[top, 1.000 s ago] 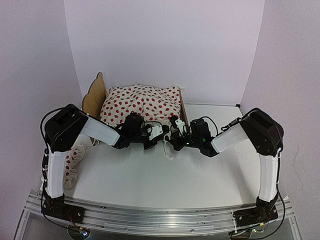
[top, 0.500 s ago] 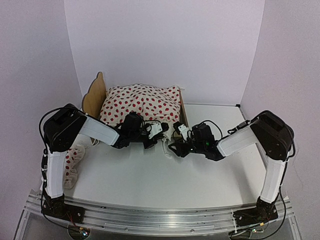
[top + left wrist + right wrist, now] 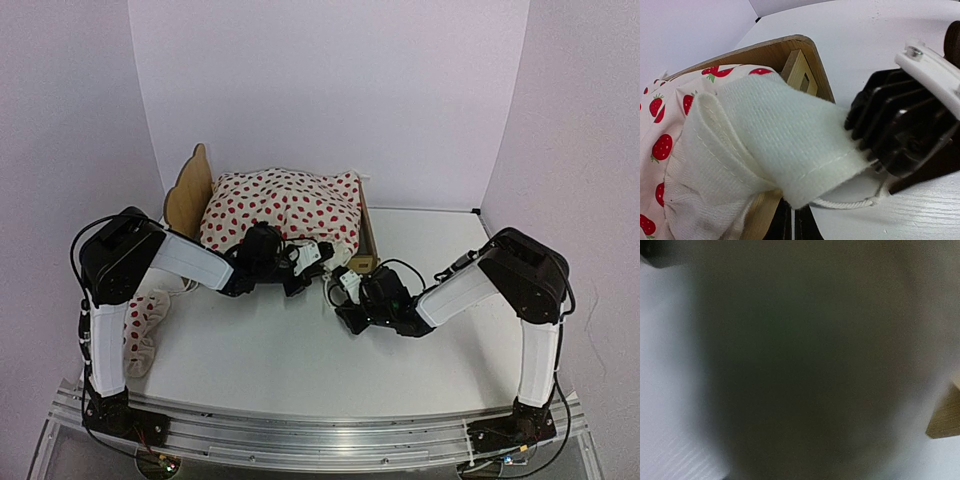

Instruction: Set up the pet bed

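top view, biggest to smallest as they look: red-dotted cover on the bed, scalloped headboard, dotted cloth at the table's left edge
1. red-dotted cover
2. scalloped headboard and dotted cloth look alike, both partly hidden, so unranked

You see the pet bed [image 3: 190, 190] at the far left of the table [image 3: 300, 350], heaped with red-dotted cloth [image 3: 285, 205]. Your left gripper [image 3: 322, 256] sits at the cloth's near edge by the bed's right end. Your right gripper [image 3: 346, 288] is low on the table just beside that corner. A second dotted piece [image 3: 145, 320] lies at the table's left edge.
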Tool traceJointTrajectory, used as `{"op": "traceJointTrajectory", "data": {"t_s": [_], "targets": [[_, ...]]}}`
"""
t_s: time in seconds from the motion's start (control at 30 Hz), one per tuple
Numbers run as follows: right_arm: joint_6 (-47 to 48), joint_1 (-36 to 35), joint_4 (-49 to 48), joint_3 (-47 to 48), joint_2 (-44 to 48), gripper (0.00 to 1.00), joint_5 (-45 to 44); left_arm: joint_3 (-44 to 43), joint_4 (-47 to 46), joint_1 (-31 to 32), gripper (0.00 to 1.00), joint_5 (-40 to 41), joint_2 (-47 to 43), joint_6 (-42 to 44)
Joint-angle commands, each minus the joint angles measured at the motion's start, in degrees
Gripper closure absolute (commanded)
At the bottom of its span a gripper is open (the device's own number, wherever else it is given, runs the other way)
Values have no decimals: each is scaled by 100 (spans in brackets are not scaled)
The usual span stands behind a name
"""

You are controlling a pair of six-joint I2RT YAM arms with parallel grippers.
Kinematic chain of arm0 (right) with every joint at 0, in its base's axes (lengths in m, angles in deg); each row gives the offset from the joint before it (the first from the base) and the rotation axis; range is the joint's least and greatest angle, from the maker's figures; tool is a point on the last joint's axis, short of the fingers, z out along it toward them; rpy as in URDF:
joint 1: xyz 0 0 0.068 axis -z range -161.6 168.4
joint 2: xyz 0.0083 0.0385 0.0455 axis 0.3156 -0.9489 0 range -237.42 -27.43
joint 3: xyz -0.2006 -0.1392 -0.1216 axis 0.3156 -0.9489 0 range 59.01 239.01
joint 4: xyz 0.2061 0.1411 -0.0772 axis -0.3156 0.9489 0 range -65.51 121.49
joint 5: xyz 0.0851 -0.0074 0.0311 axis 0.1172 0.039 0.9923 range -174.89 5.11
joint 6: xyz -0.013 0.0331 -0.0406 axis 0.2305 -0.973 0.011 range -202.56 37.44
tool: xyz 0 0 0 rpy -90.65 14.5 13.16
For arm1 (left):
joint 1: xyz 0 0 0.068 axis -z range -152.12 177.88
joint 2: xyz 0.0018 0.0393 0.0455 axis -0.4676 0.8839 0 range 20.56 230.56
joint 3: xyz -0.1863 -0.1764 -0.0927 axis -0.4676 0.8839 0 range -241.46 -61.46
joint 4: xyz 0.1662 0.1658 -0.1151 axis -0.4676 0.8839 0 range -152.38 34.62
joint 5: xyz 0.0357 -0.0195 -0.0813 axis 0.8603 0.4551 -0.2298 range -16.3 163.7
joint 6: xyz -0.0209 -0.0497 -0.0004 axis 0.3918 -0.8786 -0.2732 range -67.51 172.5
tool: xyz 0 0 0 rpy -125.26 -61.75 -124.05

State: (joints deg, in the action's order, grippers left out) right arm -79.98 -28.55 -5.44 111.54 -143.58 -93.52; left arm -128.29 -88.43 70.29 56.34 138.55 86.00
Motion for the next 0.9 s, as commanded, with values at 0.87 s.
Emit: {"op": "traceJointTrajectory", "data": {"t_s": [0.87], "targets": [[1161, 1158, 2375, 1235, 2672, 100, -1219, 1895, 353, 725, 100, -1432, -993, 3475]]}}
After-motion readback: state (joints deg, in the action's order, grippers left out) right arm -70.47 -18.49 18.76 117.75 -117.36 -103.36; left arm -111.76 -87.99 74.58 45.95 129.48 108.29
